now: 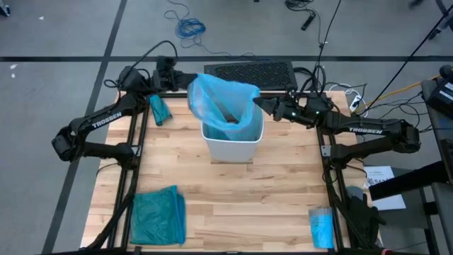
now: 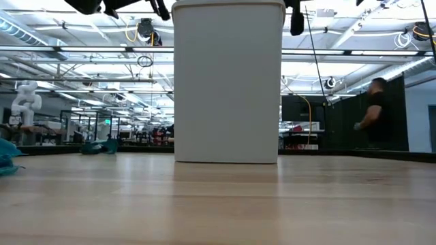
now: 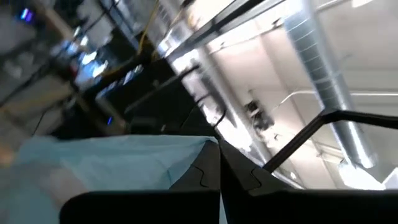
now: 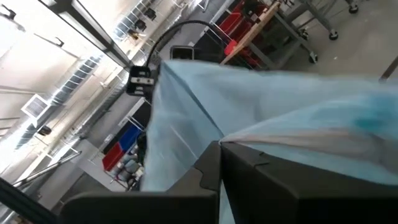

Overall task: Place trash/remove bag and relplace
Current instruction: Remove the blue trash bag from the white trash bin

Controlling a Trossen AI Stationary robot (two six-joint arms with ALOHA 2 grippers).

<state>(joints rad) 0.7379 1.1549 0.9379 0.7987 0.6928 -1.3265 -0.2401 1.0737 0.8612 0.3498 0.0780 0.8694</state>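
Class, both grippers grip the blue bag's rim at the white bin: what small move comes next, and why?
Probably lower together: left gripper and right gripper are shut on the blue bag, already risen above the white bin, nothing inside. Lowering evenly should line the bin.

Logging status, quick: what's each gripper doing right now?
Left gripper: shut on the pale sky-blue plastic bag.
Right gripper: shut on the same bag.

We held both our arms up high, left gripper [image 1: 190, 86] and right gripper [image 1: 258, 104] pinched tight, facing each other.
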